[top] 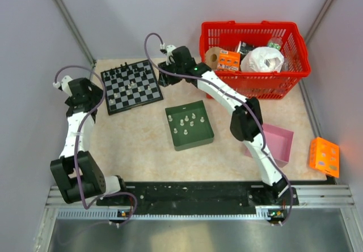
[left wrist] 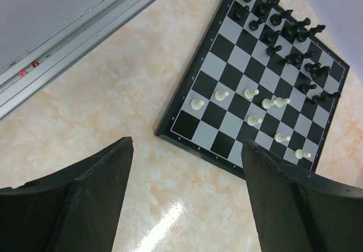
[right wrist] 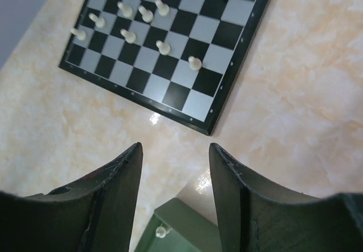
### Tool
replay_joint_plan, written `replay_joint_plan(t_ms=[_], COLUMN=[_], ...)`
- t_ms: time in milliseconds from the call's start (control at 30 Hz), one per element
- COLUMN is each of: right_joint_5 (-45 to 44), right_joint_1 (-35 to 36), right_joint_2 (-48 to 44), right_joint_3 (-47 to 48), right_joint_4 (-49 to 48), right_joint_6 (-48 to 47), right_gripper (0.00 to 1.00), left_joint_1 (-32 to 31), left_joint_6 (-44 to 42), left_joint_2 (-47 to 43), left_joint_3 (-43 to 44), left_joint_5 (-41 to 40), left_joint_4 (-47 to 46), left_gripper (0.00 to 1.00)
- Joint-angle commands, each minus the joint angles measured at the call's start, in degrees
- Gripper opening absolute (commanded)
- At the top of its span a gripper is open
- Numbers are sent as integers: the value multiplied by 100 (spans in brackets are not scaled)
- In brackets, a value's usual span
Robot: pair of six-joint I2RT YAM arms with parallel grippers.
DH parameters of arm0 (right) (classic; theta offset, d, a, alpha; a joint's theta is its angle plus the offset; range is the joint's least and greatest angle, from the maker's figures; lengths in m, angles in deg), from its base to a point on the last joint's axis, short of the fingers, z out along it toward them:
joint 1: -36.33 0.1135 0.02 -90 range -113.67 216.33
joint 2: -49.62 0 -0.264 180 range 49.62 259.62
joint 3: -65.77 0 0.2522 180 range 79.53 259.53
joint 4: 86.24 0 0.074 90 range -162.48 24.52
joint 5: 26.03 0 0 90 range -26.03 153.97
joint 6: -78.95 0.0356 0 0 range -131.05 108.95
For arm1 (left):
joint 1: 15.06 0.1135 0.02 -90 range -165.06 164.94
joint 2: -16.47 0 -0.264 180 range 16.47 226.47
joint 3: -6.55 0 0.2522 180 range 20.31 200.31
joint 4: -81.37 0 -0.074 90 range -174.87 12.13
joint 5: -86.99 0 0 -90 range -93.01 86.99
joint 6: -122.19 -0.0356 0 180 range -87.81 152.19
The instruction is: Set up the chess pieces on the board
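The flat black-and-white checkered chessboard (left wrist: 187, 125) lies at the far left of the pale marbled table (top: 142, 150), with one arm on either side of it. The left gripper (left wrist: 187, 150) hangs off the board's left edge, jaws spread wide and nothing between them. The right gripper (right wrist: 174, 150) hovers just off the board's right side, its jaws also apart and empty, though narrower. Tiny black figurines (left wrist: 283, 30) crowd two rows along one edge of the board. Small whitish figurines (left wrist: 249, 93) stand loosely across its middle rows, and more whitish pieces (top: 186, 121) wait in the dark green rectangular tray (top: 195, 139), nearer and to the right.

The worry, I'd say, is the crowding: these fingers are bulky beside such small pieces, so reaching for one could topple its neighbours. The board rests loose on a glossy top and a nudge may slide it. With both arms converging on one board, they could also clash.
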State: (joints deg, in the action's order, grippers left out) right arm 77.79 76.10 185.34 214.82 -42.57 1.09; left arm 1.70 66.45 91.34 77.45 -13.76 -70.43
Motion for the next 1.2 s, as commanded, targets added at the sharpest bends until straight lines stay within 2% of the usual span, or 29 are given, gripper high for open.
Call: replay_joint_plan(t_ms=[0,200,333,433,500,633,667,700,767,800,833,1167], right_joint_5=[51,-249,-354,-249,-231,-354,-345,-345,-389,-398,-415,85], right_joint_1=[92,84,92,84,84,84,84,84,84,84,75,-83], right_joint_2=[393,876,1245,1457,1571,1843,1879,1923,2019,2055,2081,2319], right_joint_3=[455,596,823,912,930,947,947,947,982,982,974,947], right_joint_4=[-204,-555,-715,-864,-934,-1013,-1048,-1092,-1110,-1119,-1128,-1339], right_joint_6=[-71,-116,-19,77,192,359,403,429,491,517,569,1150], right_gripper=[50,52,52,52,52,52,50,50,49,49,49,43], left_joint_1=[144,249,364,425,460,504,539,566,627,662,741,1005], left_joint_6=[-25,89,125,107,37,19,28,19,28,45,28,37], left_joint_2=[141,554,984,1406,1626,1934,2004,2083,2250,2303,2347,3007], left_joint_3=[279,385,578,754,833,912,956,991,1053,1114,1149,1501], left_joint_5=[107,72,371,617,722,810,898,977,1021,1039,1274,2145], left_joint_4=[-108,-143,-187,-169,-205,-248,-248,-240,-266,-188,-161,-371], left_gripper=[82,80,78,72,60,52,47,38,33,25,22,13])
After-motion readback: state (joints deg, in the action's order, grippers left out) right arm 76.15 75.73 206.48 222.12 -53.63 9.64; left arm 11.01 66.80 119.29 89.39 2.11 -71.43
